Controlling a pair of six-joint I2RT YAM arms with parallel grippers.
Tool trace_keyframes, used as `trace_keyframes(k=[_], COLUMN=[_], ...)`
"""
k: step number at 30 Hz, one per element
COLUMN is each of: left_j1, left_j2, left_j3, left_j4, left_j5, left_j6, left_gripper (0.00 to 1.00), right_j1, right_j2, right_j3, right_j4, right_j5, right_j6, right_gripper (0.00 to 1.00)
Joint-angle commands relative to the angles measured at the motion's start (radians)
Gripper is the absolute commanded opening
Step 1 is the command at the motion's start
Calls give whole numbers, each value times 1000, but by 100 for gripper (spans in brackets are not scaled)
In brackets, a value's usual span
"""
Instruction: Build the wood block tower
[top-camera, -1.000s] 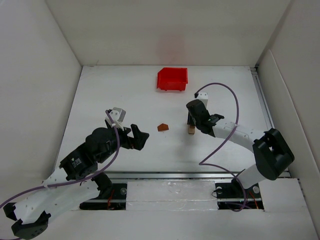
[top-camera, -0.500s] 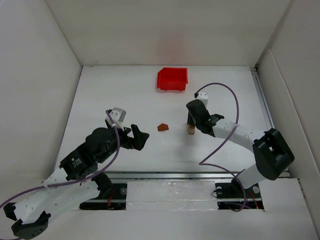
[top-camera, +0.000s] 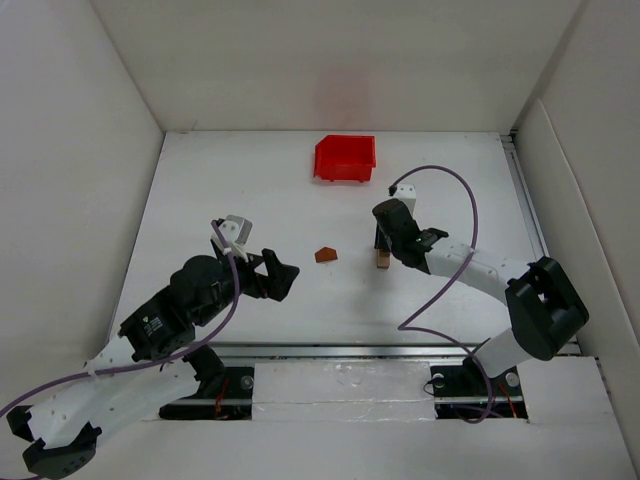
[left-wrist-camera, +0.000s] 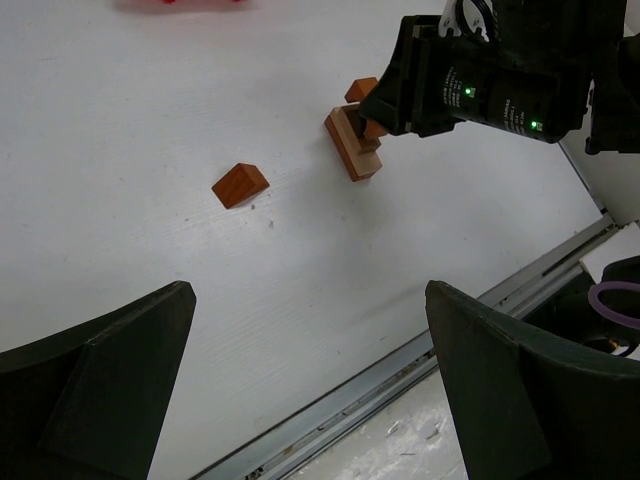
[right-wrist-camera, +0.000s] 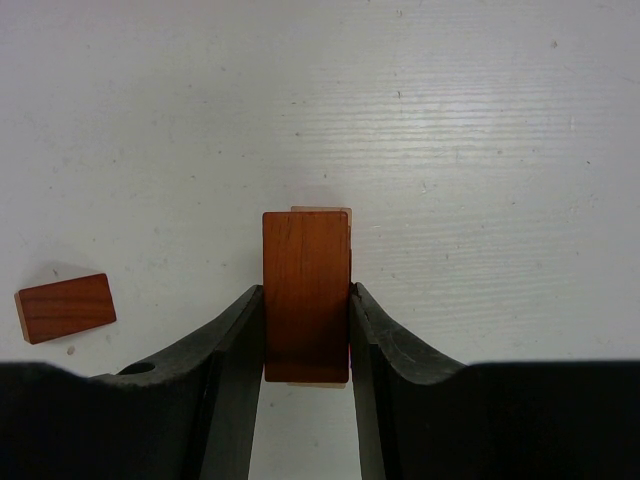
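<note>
The right jaws grip the dark block squarely over the tan block. The left jaws stand open near the peaked block on the bench. A skewed release could tip the stack.

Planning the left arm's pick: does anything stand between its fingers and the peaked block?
Nothing visible: bare table lies between the left fingers and the peaked block; the right fingers hold the dark block beyond.

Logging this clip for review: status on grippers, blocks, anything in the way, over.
Left gripper open, empty. Right gripper shut on dark reddish-brown block, directly over light tan block. Peaked orange-brown block lies apart, loose. Nothing in the way.
</note>
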Motion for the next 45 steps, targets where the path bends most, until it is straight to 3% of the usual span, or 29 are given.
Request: trace_keyframes(k=[1,15,34,42,45], left_j1=[-1,-1,-1,-1,-1], left_j2=[-9,-6,-7,-15,-15], left_j3=[-8,-10,-11,-14,-13], left_j4=[39,43,47,49,49], left_j5=[9,14,25,25,25], left_j6=[13,16,21,21,22], left_gripper=[99,99,99,99,99], right_j1=[-6,-6,3,12,12], right_j2=[7,9,1,-11,-24], right_j3=[15,15,7,7,12], right_j4=[32,24,13,16,13], right_j5=[19,22,48,38,39], right_j6=[3,4,9,10,15], right_gripper=[19,26,48,50,44])
